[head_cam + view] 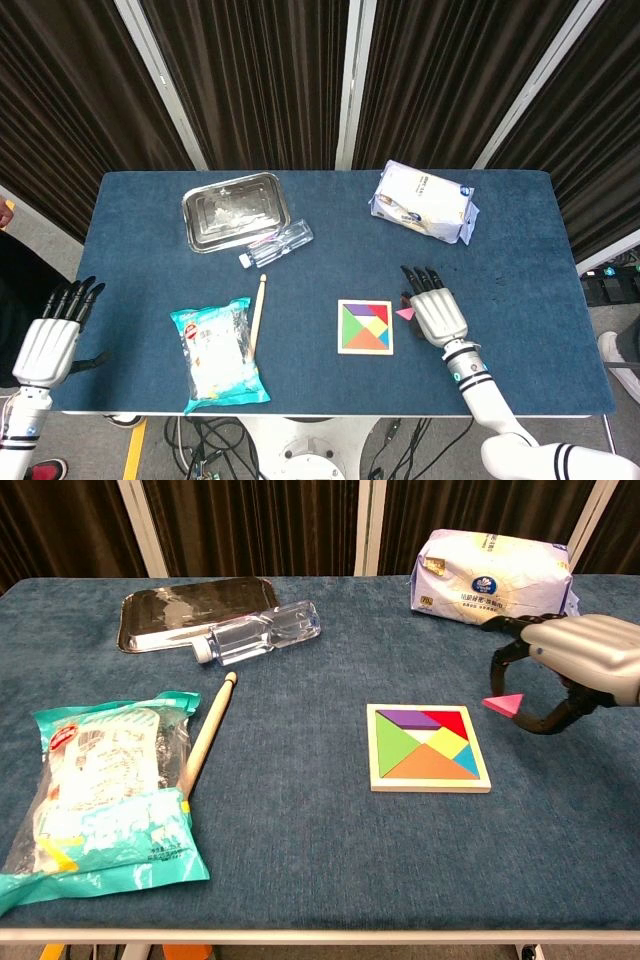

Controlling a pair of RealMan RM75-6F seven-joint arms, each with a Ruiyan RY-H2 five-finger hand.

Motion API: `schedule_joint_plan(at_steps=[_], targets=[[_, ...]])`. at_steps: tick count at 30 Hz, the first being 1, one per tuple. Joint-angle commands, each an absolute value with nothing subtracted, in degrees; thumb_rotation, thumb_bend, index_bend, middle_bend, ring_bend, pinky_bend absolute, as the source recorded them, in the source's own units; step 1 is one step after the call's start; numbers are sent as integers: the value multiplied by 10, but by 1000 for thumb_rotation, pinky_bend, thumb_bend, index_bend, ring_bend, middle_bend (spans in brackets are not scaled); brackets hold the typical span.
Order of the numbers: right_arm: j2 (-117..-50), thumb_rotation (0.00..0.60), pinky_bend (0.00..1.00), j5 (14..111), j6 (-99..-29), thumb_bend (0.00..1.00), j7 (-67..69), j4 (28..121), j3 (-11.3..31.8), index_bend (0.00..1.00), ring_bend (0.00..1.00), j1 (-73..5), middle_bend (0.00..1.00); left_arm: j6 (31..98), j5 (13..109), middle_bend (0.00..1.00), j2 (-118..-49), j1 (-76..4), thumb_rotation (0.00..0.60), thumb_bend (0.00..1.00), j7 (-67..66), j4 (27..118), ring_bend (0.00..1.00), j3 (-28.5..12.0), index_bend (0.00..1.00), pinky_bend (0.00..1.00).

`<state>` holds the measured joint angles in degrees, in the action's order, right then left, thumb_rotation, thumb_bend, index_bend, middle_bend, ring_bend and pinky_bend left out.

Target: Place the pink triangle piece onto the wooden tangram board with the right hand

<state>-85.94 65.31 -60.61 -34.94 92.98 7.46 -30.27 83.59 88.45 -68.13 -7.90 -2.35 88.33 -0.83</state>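
The carry is under way: the right hand [575,665] pinches the pink triangle piece [504,704] between thumb and fingers, lifted just right of the wooden tangram board [428,747]. Next it likely must travel left over the board and lower. Nearest, one left hand [47,345] hangs off the table with fingers extended, holding nothing. One snack bag [100,790], one stick [206,735], one bottle [256,633], one tray [165,608], one white packet [492,583].

Even, bright overhead lighting; both my views sharp.
Glare whitens the steel tray [233,210]; shadows beneath objects stay faint and soft.
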Motion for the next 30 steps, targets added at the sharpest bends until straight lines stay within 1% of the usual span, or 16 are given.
schedule_joint_plan(at_steps=[1, 4, 8, 12, 20, 30], targets=[[-892, 600, 0, 611, -619, 299, -395, 946, 88, 494, 0, -319, 0, 837, 884, 0, -680, -77, 600, 0, -20, 882, 0, -8, 7, 0], [-918, 600, 0, 570, -635, 314, -433, 961, 89, 494, 0, -324, 0, 836, 885, 0, -680, -78, 600, 0, -15, 881, 0, -7, 7, 0], [-940, 600, 0, 540, -663, 316, -468, 973, 87, 495, 0, -326, 0, 835, 887, 0, -679, -79, 600, 0, -10, 877, 0, -7, 7, 0], [-953, 600, 0, 520, -678, 316, -479, 982, 89, 494, 0, -330, 0, 837, 888, 0, -678, -78, 600, 0, -2, 874, 0, -7, 7, 0], [-977, 600, 0, 466, -703, 321, -508, 994, 107, 494, 0, -346, 0, 838, 885, 0, -678, -75, 600, 0, 6, 868, 0, -7, 7, 0], [-1015, 600, 0, 424, -742, 323, -550, 991, 117, 494, 0, -369, 0, 839, 885, 0, -678, -73, 600, 0, 19, 861, 0, -6, 7, 0]])
